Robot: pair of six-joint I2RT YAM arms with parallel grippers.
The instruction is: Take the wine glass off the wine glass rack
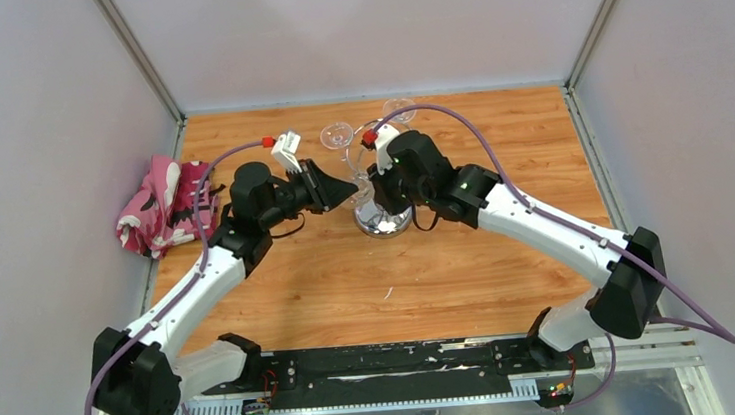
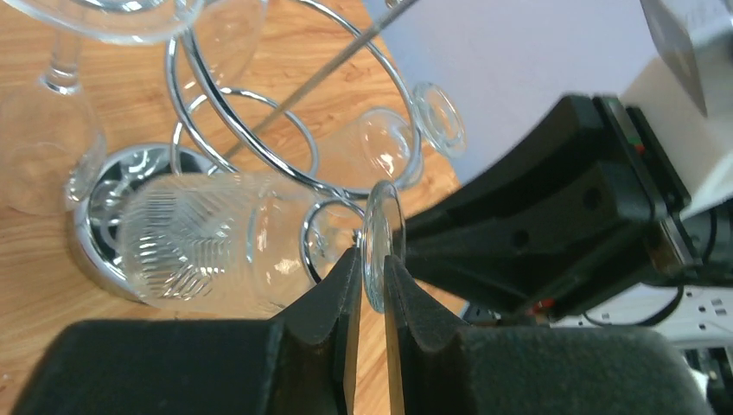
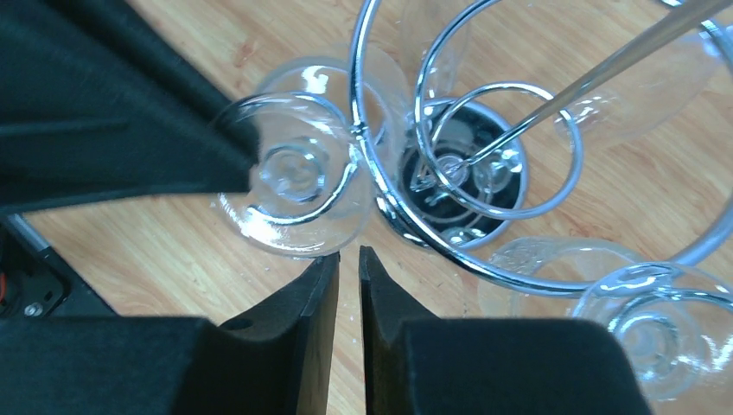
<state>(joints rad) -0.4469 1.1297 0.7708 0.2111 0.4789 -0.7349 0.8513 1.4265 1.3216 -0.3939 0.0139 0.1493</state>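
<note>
The wine glass rack (image 1: 383, 221) is a chrome wire stand in the middle of the wooden table, with several glasses hanging upside down from it. In the left wrist view, my left gripper (image 2: 372, 268) is slightly open around the edge of the round foot of one wine glass (image 2: 207, 242), which hangs beside a rack ring (image 2: 285, 164). My right gripper (image 3: 347, 258) hovers just above the same wine glass (image 3: 294, 173). Its jaws stand a narrow gap apart with only wood showing between them. From above, both grippers (image 1: 350, 193) (image 1: 388, 192) meet at the rack.
Other glasses (image 1: 337, 133) (image 1: 398, 109) hang on the far side of the rack. One more glass (image 3: 640, 320) is close to my right fingers. A pink patterned cloth (image 1: 157, 204) lies at the table's left edge. Grey walls enclose the table.
</note>
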